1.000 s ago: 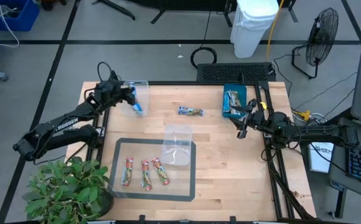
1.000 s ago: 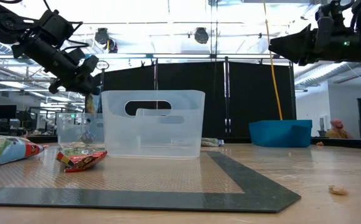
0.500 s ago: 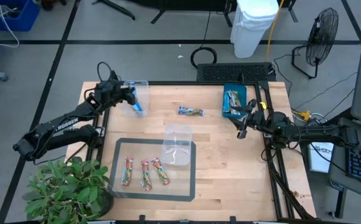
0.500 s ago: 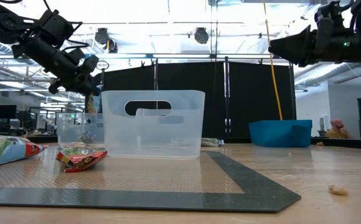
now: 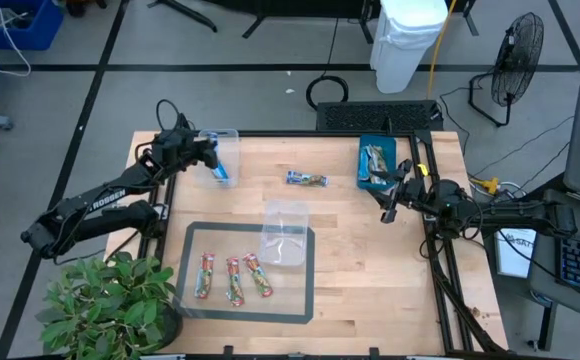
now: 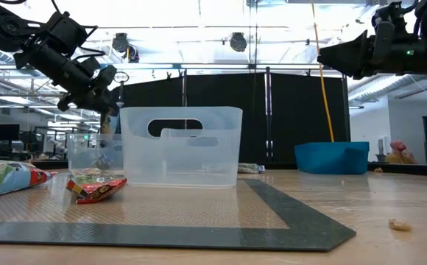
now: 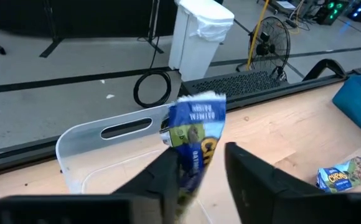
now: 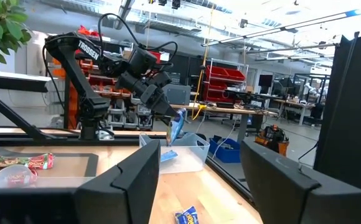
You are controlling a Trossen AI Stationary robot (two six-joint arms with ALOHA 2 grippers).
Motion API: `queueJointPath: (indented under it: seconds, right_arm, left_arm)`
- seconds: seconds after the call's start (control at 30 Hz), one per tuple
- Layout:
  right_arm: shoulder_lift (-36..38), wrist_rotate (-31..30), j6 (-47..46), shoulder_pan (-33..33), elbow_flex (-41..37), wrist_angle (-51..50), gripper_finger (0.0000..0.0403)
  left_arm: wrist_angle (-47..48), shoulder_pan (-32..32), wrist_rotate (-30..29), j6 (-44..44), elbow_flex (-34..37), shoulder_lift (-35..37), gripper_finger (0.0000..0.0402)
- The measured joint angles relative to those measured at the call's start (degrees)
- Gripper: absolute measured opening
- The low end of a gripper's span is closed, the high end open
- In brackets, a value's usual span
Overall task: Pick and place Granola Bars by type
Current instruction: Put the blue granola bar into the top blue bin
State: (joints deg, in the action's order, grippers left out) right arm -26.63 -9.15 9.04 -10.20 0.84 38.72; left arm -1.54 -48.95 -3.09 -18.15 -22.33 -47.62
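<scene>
The left gripper (image 7: 199, 171) pinches a bright blue bar (image 7: 194, 134) by its upper part, the wrapper hanging down below the fingers (image 7: 165, 176) just above the clear tub (image 5: 222, 145) at the table's far left corner. This reads as the drop-off step for the blue kind: the bar hovers over the tub's open mouth, so the next move probably calls for a small dip and then opening the fingers so the wrapper falls inside the walls, not across the rim

The left arm (image 5: 100, 200) stretches from the near left edge up toward that corner, wrist bent over the tub. The right gripper (image 5: 388, 207) waits, fingers spread and holding nothing, near the right edge just in front of the teal tray (image 5: 363, 147), which already holds a couple of bars

Farther out, another blue bar (image 5: 307, 179) lies alone on the bare wood between tub and tray, likely the next pick. Three red-and-green bars (image 5: 232, 277) lie side by side on the dark-edged mat (image 5: 310, 290), beside a second clear tub (image 5: 286, 234) at the mat's far right corner
</scene>
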Motion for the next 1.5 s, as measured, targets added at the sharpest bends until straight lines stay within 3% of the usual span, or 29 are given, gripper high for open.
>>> queueJointPath:
  seconds: [0.3, 0.63, 0.73, 0.83, 0.9, 1.0, 1.33, 1.5]
  right_arm:
    - [0.0, -0.01, 0.07, 0.01, 0.0, 0.0, 0.0212]
    - [0.0, -0.02, -0.04, 0.02, 0.0, -0.02, 0.0212]
    - [-0.35, -0.8, -2.17, 0.02, 0.23, -0.32, 0.0212]
    - [-1.9, -1.55, -4.19, 0.02, 2.92, -4.81, 0.0212]
    - [-4.12, -1.5, -4.87, 0.14, 5.53, -12.14, 0.0212]
    - [-8.98, -1.88, -4.93, 0.15, 11.56, -15.72, 0.0212]
    - [-32.07, -8.65, 4.24, -1.79, 25.56, -25.06, 0.0212]
    - [-41.81, -1.34, 3.81, -5.56, 31.79, -27.05, 0.0212]
  left_arm:
    - [0.0, 0.0, -0.01, -0.04, -0.02, 0.0, 0.0246]
    - [-0.08, 0.09, 0.45, 0.21, -0.02, 0.0, 0.0307]
    - [-0.63, 0.73, 5.23, 0.78, -0.02, 0.0, 0.0312]
    - [-3.4, 2.3, 14.57, 3.89, -0.02, 0.0, 0.031]
    - [-5.95, 3.93, 18.96, 6.32, -0.04, 0.02, 0.0304]
    - [-8.73, 6.57, 20.53, 10.03, -0.05, 0.02, 0.0294]
    - [-12.21, 10.92, 11.67, 13.62, -0.04, 0.0, 0.0278]
    - [-12.0, 11.33, 10.49, 13.57, -0.05, 0.01, 0.0278]
